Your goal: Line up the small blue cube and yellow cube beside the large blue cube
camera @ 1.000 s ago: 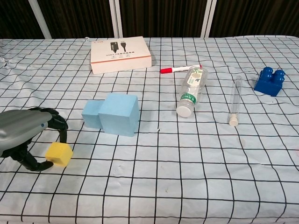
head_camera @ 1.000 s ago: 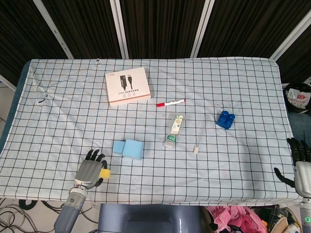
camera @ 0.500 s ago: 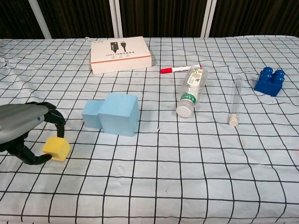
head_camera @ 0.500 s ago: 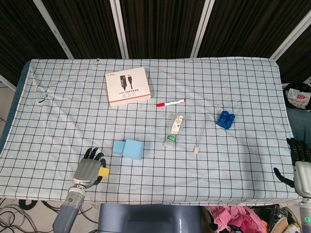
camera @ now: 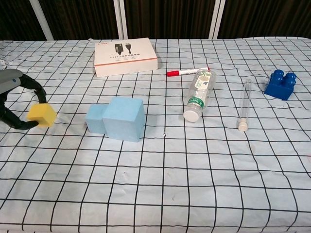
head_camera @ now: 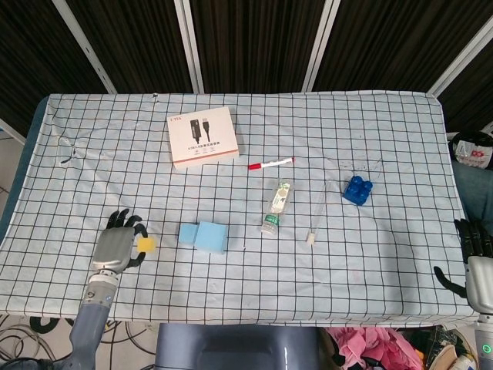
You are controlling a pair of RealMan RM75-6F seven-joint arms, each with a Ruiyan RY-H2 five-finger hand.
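At table's left edge: left hand [camera: 10, 99] pinching yellow cube [camera: 42, 115] at fingertips, clear of small blue cube [camera: 95, 120]. Risks: cube slipping; overshoot nudging large blue cube [camera: 124, 118]. Right hand [head_camera: 477, 262] idle, fingers spread.

left hand [head_camera: 114, 248] | raised yellow cube [camera: 41, 115] off table | moved leftward, away from edge

Bright, even overhead light, soft faint shadows, sharp focus throughout.

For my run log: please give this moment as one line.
left hand: holds yellow cube | small blue cube: touching large blue cube | right hand: idle
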